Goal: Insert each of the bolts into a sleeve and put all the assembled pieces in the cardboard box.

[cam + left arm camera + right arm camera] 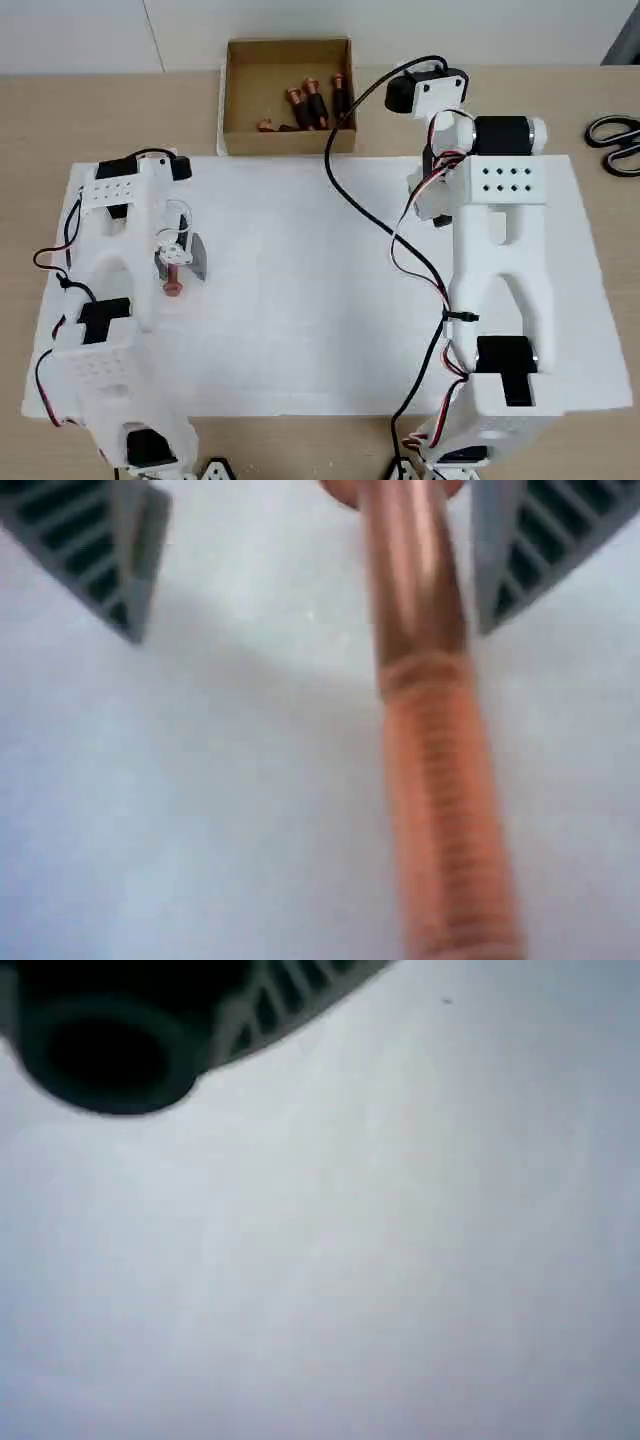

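Left gripper (305,628) hangs with jaws apart, either side of the copper-coloured threaded metal bolt (420,680); it rests on the white foam sheet (300,300) at nine o'clock; likely rigid, light and prone to roll, so pinch the smooth shank near the head; brown cardboard box (240,100) sits at twelve.
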You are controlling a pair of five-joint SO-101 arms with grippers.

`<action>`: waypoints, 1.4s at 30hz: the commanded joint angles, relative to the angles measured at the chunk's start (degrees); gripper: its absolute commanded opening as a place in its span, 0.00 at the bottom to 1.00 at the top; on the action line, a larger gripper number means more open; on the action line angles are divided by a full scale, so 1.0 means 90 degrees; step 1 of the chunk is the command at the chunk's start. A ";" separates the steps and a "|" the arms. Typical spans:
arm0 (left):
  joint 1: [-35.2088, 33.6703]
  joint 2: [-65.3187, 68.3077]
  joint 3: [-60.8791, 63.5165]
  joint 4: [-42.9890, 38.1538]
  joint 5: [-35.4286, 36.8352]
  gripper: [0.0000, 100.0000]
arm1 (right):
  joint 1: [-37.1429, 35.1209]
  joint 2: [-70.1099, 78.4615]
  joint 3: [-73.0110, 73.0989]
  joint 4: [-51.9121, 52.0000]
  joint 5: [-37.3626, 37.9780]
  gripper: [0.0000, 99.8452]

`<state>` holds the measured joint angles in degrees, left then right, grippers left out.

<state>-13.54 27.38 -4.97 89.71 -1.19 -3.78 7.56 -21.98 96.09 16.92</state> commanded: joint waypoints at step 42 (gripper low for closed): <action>-0.0020 -0.0068 -0.0269 0.0821 -0.0029 0.08 | 0.0015 -0.0327 0.0147 -0.0015 -0.0088 0.00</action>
<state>-13.89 27.56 -6.90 97.10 -1.36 -3.78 7.56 -20.48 96.09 16.92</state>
